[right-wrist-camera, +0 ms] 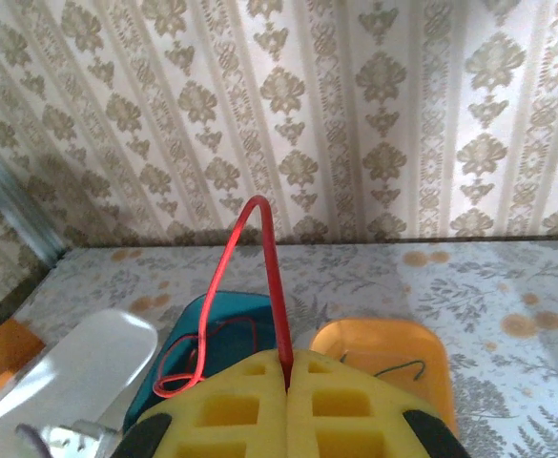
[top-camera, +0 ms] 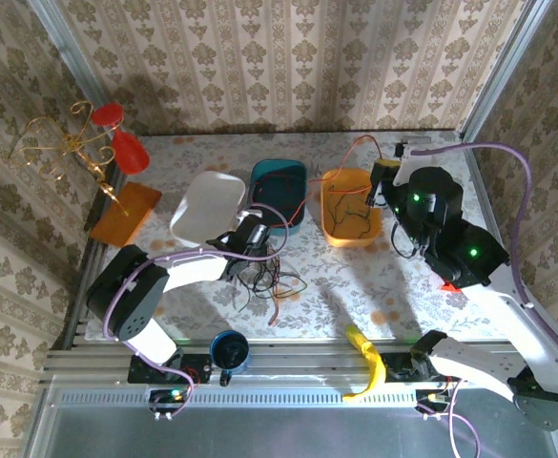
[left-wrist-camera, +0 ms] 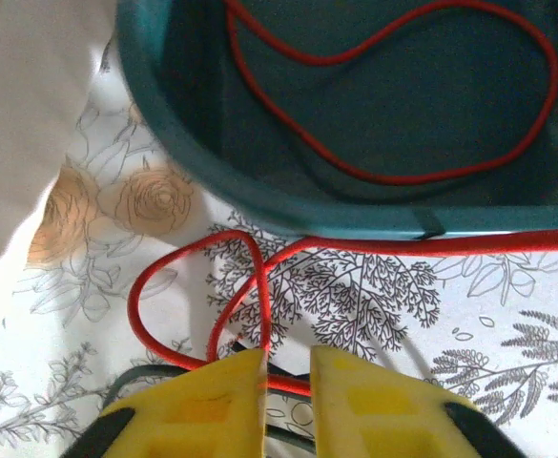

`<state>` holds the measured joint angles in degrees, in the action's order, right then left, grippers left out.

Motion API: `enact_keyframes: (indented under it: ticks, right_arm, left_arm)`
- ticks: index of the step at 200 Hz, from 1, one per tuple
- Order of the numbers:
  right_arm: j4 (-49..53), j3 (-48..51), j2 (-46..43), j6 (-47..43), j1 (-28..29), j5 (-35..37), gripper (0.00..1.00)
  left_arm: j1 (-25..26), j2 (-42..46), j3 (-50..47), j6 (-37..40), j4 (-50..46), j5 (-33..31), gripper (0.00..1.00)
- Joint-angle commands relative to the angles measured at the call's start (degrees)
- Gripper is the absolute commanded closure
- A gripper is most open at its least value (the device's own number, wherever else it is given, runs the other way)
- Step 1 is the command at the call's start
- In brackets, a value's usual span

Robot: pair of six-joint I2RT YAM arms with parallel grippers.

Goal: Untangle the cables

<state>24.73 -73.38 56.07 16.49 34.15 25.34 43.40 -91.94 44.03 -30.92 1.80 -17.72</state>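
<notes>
A floral-printed cloth covered the worktop (top-camera: 374, 296), and striped damask wallpaper (right-wrist-camera: 383, 95) lined the walls around it. The right hand (right-wrist-camera: 286, 361) had its yellow moulded fingers pressed together on a thin red cable (right-wrist-camera: 274, 277). The cable rose from their seam in a narrow arch and came down ahead-left over the glossy teal tub (right-wrist-camera: 231, 334). A rounded orange tub (right-wrist-camera: 383, 348) sat just ahead-right. The left hand (left-wrist-camera: 288, 367) stood narrowly apart. The tangled cables (left-wrist-camera: 262, 305), red and black strands, looped on the cloth just ahead and crossed beneath its gap.
</notes>
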Motion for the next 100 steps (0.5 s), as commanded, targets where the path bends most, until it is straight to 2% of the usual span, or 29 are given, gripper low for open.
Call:
enact_keyframes:
  ticks: [1, 4, 73, 100]
  right_arm:
    - [0.2, -1.1, -1.9, 0.2, -1.0, 5.0, 1.00]
    - [0.1, -1.1, -2.0, 0.2, -1.1, 5.5, 1.00]
    - [-1.4, 0.0, -5.8, 5.4, -5.5, 17.5, 1.00]
    - [0.1, 0.0, -6.3, 8.4, -8.8, 18.5, 1.00]
  left_arm:
    - [-0.1, -0.2, 0.6, -1.2, -0.3, 0.3, 0.97]
    - [0.0, 0.0, 0.5, -1.3, -0.3, 0.3, 1.00]
    - [0.6, 3.2, -2.6, -1.9, -1.1, -0.6, 1.00]
    - [0.6, 4.7, -4.1, -2.4, -0.9, -0.7, 1.00]
